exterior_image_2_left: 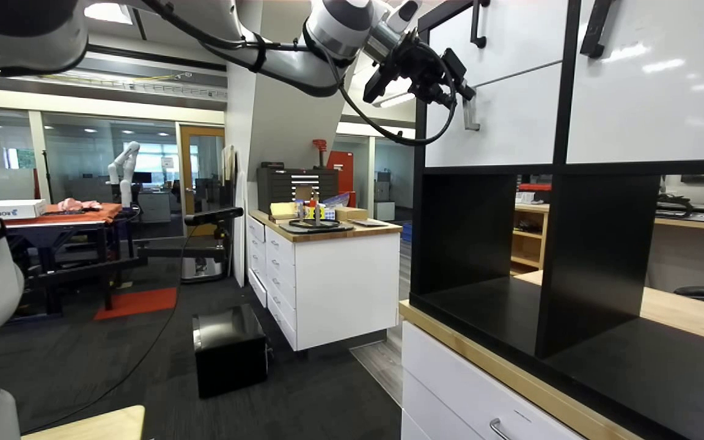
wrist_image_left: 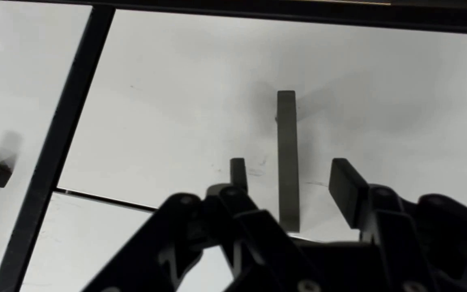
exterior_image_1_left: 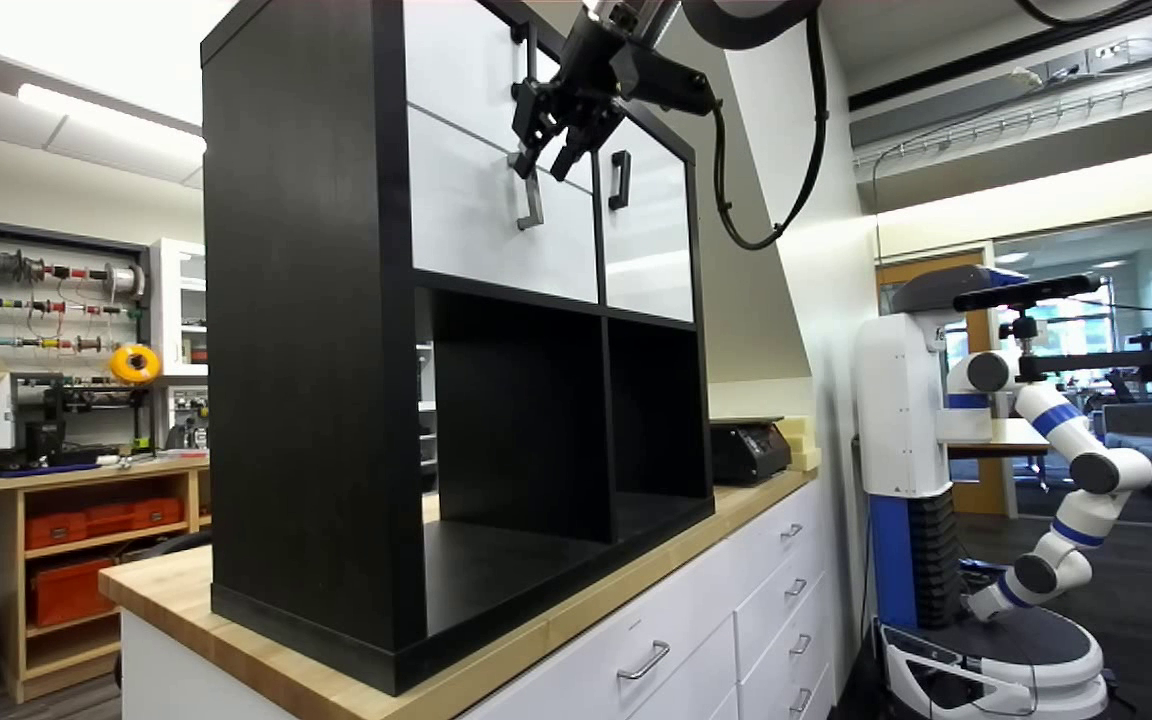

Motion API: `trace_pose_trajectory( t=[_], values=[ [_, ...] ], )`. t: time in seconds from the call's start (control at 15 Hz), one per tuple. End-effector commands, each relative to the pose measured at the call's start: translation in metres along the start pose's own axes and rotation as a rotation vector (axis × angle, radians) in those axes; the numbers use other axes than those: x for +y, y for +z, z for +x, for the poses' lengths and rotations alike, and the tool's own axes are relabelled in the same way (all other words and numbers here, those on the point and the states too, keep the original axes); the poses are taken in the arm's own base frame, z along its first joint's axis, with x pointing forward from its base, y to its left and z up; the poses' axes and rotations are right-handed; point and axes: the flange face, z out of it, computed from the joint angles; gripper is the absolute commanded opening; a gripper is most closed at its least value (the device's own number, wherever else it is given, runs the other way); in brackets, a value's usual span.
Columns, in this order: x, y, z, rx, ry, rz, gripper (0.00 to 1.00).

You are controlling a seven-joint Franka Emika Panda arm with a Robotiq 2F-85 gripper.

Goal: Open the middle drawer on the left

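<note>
My gripper [wrist_image_left: 291, 178] hangs at the middle drawer [exterior_image_1_left: 476, 225] in the left column of a black shelf [exterior_image_1_left: 296, 350], its two fingers [wrist_image_left: 346, 190] spread apart and free. The drawer looks closed, its flat white front set directly under the upper drawer [exterior_image_1_left: 456, 55], also white, and over a black compartment [exterior_image_1_left: 526, 420]. In the wrist view, the drawer's bar handle [wrist_image_left: 287, 121] lies lengthwise between the fingers, with white showing on either side; whether they reach past the bar, I cannot tell. In both exterior views, the gripper overlaps the handle's upper end; contact cannot be made out. Across a black divider [wrist_image_left: 73, 97] is the right front [exterior_image_1_left: 651, 240], white too, with a dark handle [exterior_image_1_left: 620, 180] of its own.

My white arm [exterior_image_2_left: 294, 64] stretches across the top of an exterior view, a black cable [exterior_image_2_left: 416, 143] looping below the wrist. The shelf stands upright on a wooden surface [exterior_image_1_left: 166, 590] topping white cabinets [exterior_image_1_left: 576, 680]. On that surface, just past the shelf, sit a black device [exterior_image_1_left: 751, 450] and yellow blocks [exterior_image_1_left: 801, 440]. Farther off stands a blue-and-white robot [exterior_image_1_left: 896, 410]. In an exterior view, a black box [exterior_image_2_left: 230, 348] rests on the floor [exterior_image_2_left: 162, 391] near a white storage unit [exterior_image_2_left: 352, 287]. Well behind the shelf, orange cases [exterior_image_1_left: 76, 590] sit in low wooden shelving [exterior_image_1_left: 9, 560], with spools [exterior_image_1_left: 124, 281] higher up.
</note>
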Motion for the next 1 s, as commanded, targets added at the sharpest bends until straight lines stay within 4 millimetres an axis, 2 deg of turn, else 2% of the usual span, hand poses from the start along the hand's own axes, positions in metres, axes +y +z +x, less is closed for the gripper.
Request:
trace_pose_trajectory(
  t=[0.0,0.2,0.4,0.53,0.93],
  values=[
    [0.008,0.003,0.006,0.043,0.026,-0.014,0.27],
    [0.012,0.006,0.005,0.044,0.032,-0.021,0.08],
    [0.006,0.01,0.001,0.034,0.029,-0.019,0.02],
    [0.003,0.012,-0.001,0.03,0.026,-0.019,0.06],
    [-0.002,0.01,-0.006,0.025,0.007,-0.041,0.06]
  ],
)
